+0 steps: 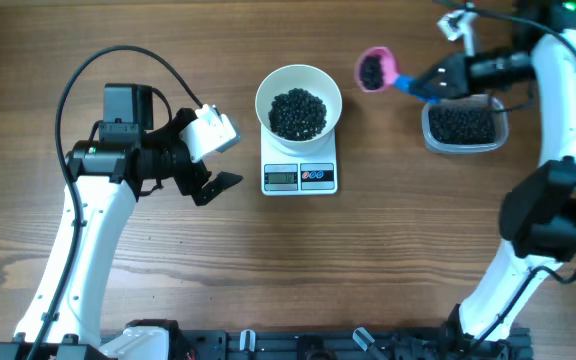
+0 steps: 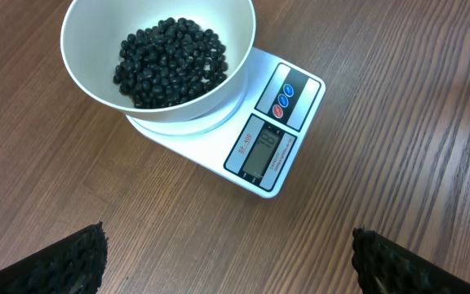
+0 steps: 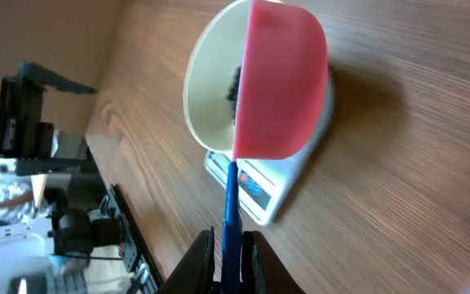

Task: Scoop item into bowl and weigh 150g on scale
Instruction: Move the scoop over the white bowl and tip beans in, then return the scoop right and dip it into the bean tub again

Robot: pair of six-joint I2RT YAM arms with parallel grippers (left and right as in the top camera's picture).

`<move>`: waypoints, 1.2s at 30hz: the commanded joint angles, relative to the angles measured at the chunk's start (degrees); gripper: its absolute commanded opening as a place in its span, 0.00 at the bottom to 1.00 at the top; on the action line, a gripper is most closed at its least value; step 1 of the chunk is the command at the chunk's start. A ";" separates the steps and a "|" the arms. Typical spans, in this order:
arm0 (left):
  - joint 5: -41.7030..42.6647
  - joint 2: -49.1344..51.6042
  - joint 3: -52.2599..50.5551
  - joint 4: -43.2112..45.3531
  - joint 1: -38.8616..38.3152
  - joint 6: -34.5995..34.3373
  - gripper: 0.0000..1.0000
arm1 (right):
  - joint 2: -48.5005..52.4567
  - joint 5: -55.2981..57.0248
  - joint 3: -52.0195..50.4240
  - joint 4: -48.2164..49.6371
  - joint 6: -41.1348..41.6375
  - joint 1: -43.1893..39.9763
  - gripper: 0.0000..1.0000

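A round white bowl [image 1: 298,71] holding a heap of black beans [image 1: 297,113] stands on the white scale [image 1: 299,178]. My right gripper [image 1: 433,82] is shut on the blue handle of a pink scoop [image 1: 376,70], which carries beans and hangs right of the bowl. In the right wrist view the scoop [image 3: 280,82] hides part of the bowl [image 3: 196,90], and the fingers [image 3: 250,261] pinch the handle. My left gripper [image 1: 211,160] is open left of the scale. Its view shows the bowl [image 2: 84,77], the beans [image 2: 170,61], the scale [image 2: 272,147] and bare wood between the fingertips [image 2: 80,253].
A clear plastic tub [image 1: 462,146] with more black beans sits at the right, under the right arm. Bare wooden tabletop lies in front of the scale and between the two arms.
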 commanded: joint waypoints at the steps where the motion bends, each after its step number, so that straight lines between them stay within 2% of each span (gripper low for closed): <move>1: 0.26 0.33 -0.11 -0.04 0.28 1.18 1.00 | -0.48 1.81 2.49 2.47 6.23 6.14 0.04; 8: 0.26 0.33 -0.11 -0.04 0.28 1.18 1.00 | -1.09 16.85 2.67 9.33 15.58 17.86 0.04; 13: 0.26 0.33 -0.11 -0.04 0.28 1.18 1.00 | -3.52 39.50 3.52 14.49 23.12 25.92 0.04; 20: 0.26 0.33 -0.11 -0.04 0.28 1.16 1.00 | -6.25 63.36 3.52 17.94 23.17 36.54 0.04; 23: 0.26 0.33 -0.11 -0.04 0.28 1.18 1.00 | -6.25 69.59 3.52 17.97 23.17 39.12 0.04; 27: 0.26 0.33 -0.11 -0.04 0.28 1.18 1.00 | -6.25 75.10 3.52 17.97 23.10 41.48 0.04; 31: 0.26 0.33 -0.11 -0.04 0.28 1.16 1.00 | -6.25 75.23 3.52 17.99 21.92 42.21 0.04; 36: 0.26 0.33 -0.11 -0.04 0.28 1.18 1.00 | -6.25 66.82 3.52 18.64 21.86 41.07 0.04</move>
